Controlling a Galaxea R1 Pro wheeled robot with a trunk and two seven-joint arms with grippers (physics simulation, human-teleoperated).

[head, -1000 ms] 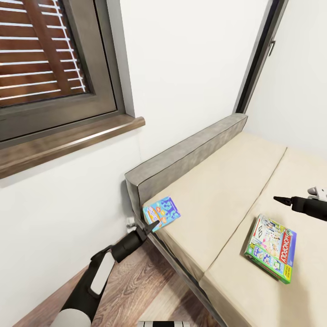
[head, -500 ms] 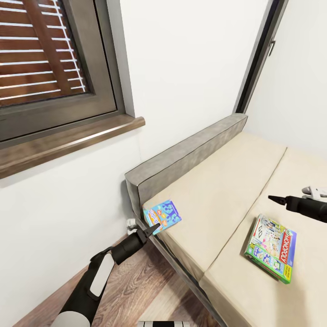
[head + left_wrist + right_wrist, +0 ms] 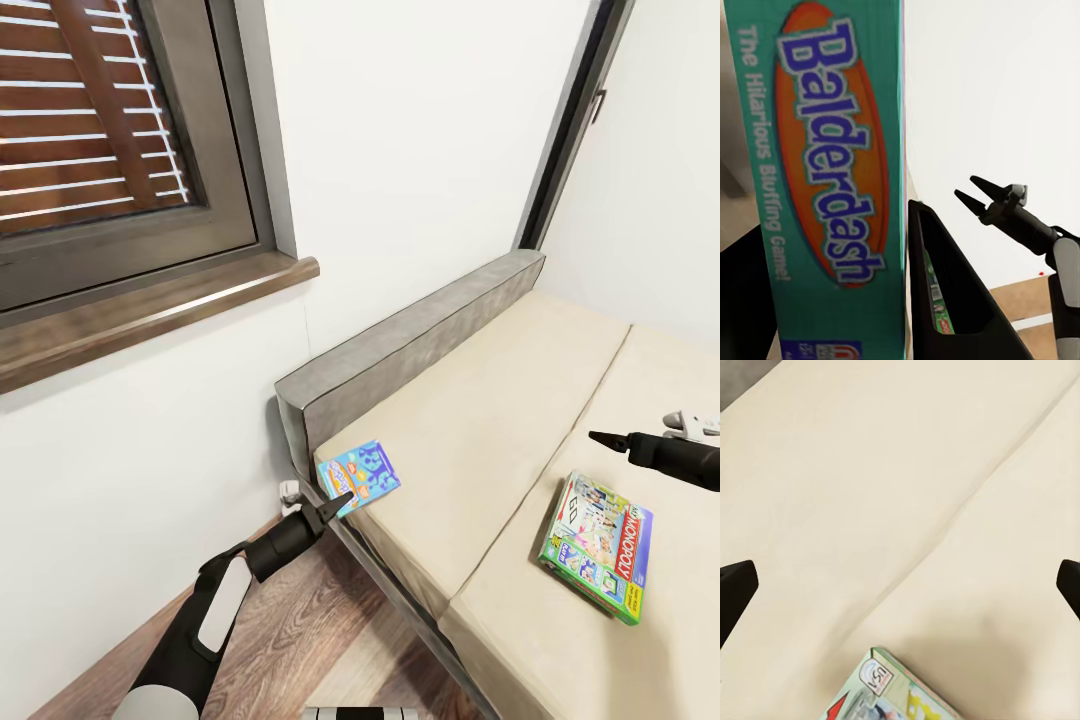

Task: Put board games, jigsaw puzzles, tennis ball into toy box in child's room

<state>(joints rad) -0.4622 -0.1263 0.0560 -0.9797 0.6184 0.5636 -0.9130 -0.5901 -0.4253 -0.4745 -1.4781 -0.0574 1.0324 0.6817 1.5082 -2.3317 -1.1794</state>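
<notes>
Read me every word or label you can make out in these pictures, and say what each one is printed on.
"Balderdash": on the blue board game's edge, held in the left gripper.
"The Hilarious Bluffing Game!": same edge, beside the title.
"MONOPOLY": on the green-edged board game lying on the bed.
Small logo at the Balderdash edge's end and the "USA"-like stamp on the Monopoly corner: too blurred to read reliably.

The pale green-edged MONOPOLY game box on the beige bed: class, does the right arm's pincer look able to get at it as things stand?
Probably yes. The green-edged MONOPOLY box lies flat on the beige mattress, and the open right pincer hovers just beyond it with nothing between them.
</notes>
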